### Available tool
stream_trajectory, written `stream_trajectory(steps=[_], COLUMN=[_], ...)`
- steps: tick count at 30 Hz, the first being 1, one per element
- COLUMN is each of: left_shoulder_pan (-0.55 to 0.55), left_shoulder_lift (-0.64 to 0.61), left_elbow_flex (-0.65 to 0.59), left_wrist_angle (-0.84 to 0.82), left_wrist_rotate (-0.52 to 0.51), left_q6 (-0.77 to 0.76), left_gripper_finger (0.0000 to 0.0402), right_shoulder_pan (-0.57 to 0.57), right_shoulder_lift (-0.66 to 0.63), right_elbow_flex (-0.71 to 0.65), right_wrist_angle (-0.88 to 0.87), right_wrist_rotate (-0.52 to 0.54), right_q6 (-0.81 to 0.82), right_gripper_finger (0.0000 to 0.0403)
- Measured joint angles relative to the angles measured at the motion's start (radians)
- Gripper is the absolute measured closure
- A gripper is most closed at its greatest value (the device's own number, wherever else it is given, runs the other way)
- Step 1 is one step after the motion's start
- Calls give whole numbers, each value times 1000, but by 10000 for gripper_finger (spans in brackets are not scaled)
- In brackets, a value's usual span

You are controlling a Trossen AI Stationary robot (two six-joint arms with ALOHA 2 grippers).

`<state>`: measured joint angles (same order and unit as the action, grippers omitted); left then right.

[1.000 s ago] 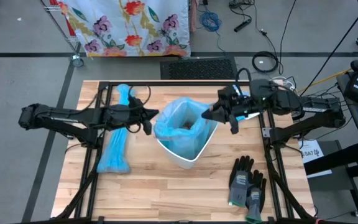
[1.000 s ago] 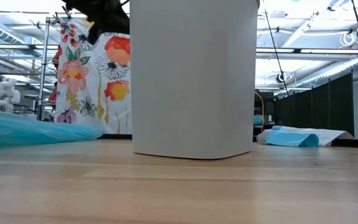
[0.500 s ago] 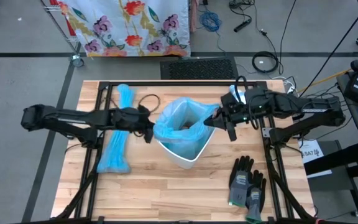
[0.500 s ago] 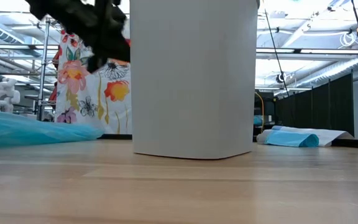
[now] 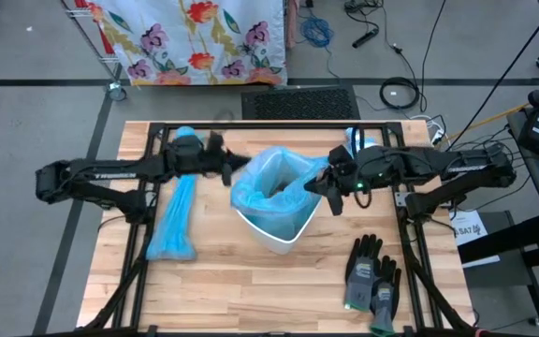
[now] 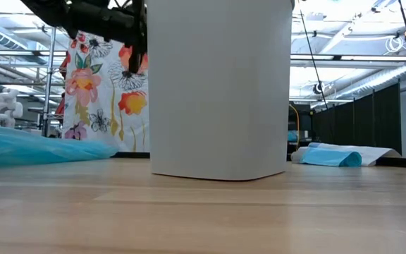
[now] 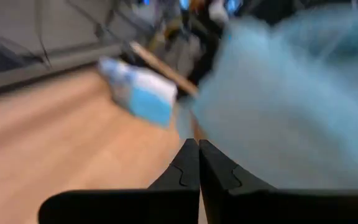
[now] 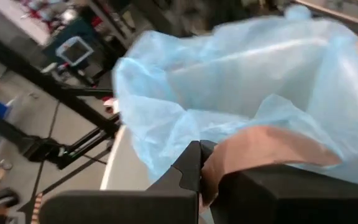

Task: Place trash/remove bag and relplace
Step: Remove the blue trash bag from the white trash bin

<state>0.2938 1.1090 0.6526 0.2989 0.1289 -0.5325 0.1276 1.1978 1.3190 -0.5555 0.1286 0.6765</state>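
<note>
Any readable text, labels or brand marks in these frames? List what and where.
Left arm: pale lettering along the link, too small to read.
Paper sheet by the table's right edge: dark print, too small to read.
Gloves, bin, blue bag: no text visible.

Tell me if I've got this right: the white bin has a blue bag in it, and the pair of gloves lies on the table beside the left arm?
Not quite. The gloves lie by the right arm, near the table's front edge, as the high view shows. The white bin does hold a blue bag.
</note>
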Motion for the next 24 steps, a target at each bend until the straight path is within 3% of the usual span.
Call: stream_trajectory(steps=[8, 15, 24], left_shoulder_pan=[112, 182, 260], left_shoulder_lift=[-108, -110, -191], left_elbow_flex=[2, 3, 3], left_wrist_angle=[175, -10, -385], left_wrist_rotate=[255, 296, 314], left_q6=[53, 52, 177], left_gripper_finger=[402, 402, 402], right_shoulder_pan=[-4, -4, -24], right_shoulder_lift=[120, 198, 200], right_elbow_flex=[0, 0, 0], right_wrist_angle=[87, 323, 331], right_wrist_rotate=[22, 36, 108], right_q6=[31, -15, -34], right_gripper_finger=[403, 403, 403])
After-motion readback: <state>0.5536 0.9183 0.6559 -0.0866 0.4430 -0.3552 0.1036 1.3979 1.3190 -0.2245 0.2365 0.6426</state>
